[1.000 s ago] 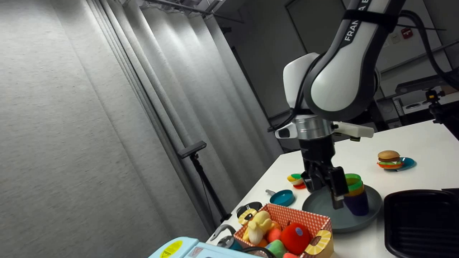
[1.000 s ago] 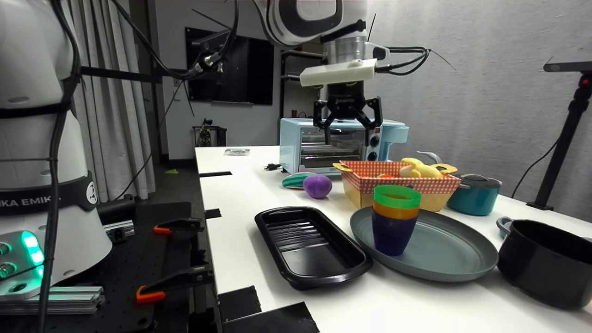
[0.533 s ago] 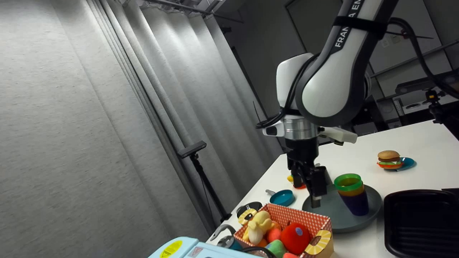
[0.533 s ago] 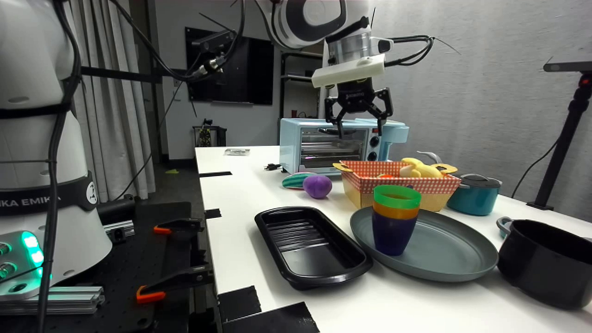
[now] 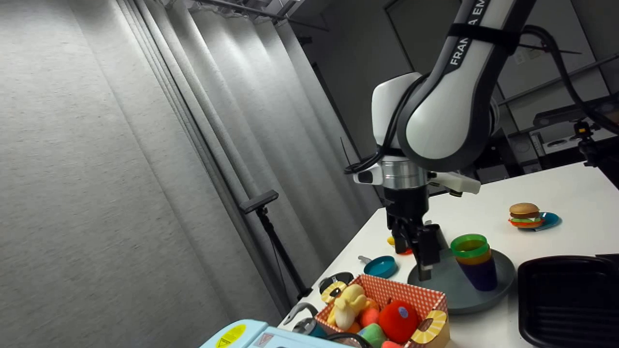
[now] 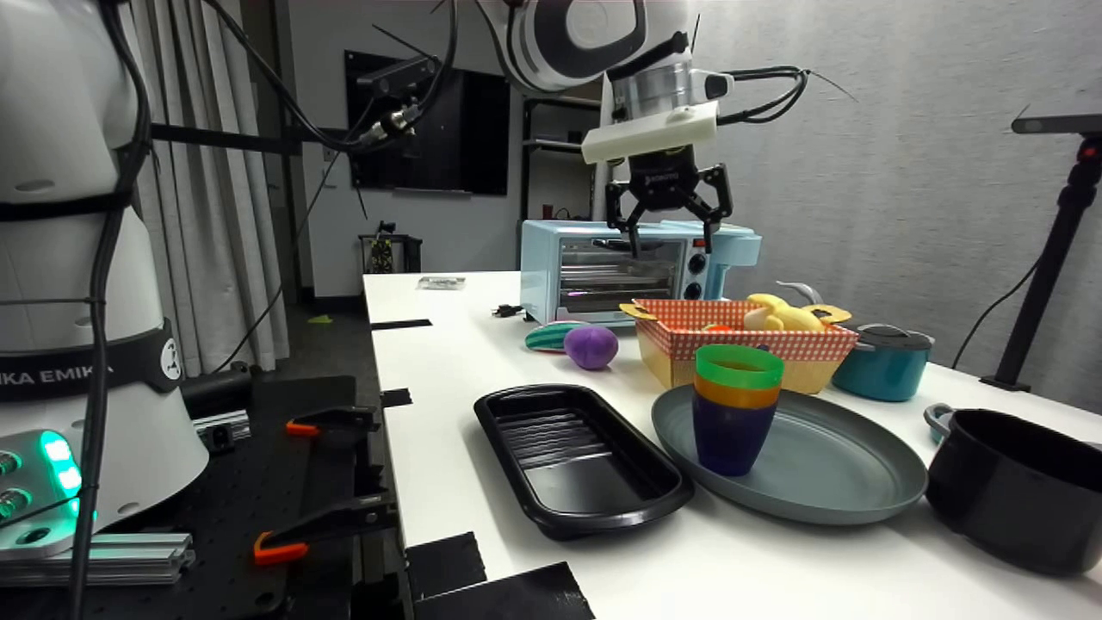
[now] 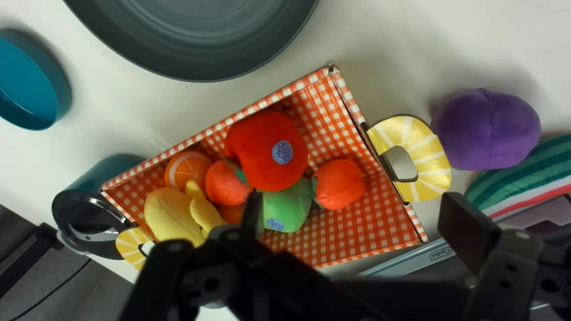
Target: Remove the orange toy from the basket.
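Note:
The basket is a box with red-white checks inside and yellow handles; it shows in both exterior views. It holds several soft toys. A rounded red-orange toy lies near its right handle; part of it shows in an exterior view. Another red-orange toy and an orange-slice toy lie farther left; I cannot tell which is meant by the orange toy. My gripper is open and empty above the basket's level, in both exterior views.
In the basket are also a large red toy, a green toy and a yellow toy. A purple toy, a grey plate, stacked cups, a black tray and a blue oven stand nearby.
Over the first half second my gripper moved from the basket's purple-toy side toward its far side and tilted slightly. Since then it is nearly still. The toys have not moved.

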